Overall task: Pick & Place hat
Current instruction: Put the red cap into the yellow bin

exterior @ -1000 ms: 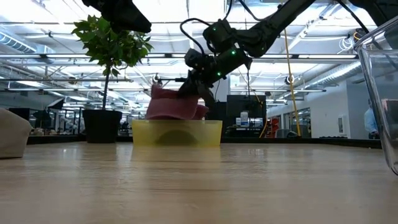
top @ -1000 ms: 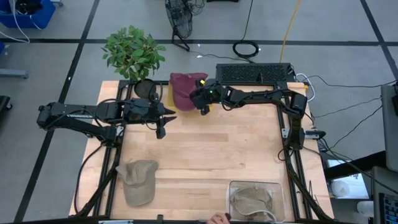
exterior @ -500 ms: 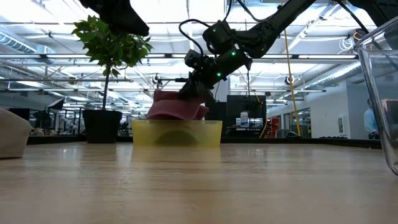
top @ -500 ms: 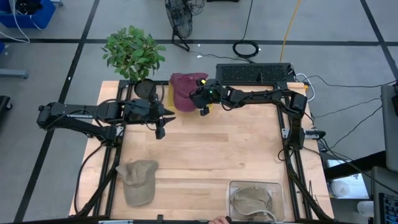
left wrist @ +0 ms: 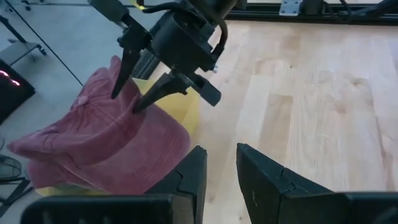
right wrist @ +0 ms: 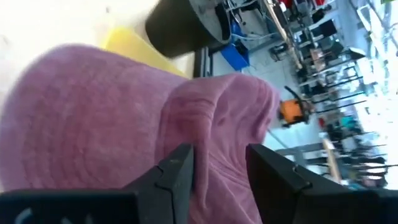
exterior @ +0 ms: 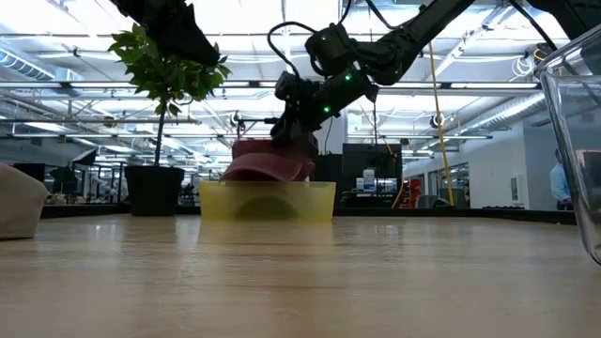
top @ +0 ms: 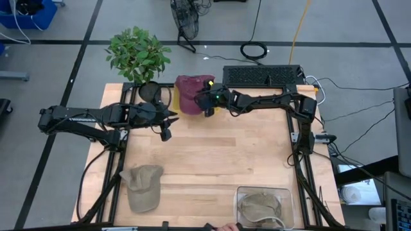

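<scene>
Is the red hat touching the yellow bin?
Touching. In the low view the red hat sits down in the yellow bin, no gap between them. The left wrist view shows it draped over the bin's edge.

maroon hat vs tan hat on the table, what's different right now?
Colour: the maroon hat is dark red, the tan hat is beige.
Place: the maroon hat lies on the yellow bin at the far edge; the tan hat lies flat on the table near the front left corner.
Company: the right gripper stands over the maroon hat, jaws open; no gripper is near the tan hat.
Both are caps.
</scene>
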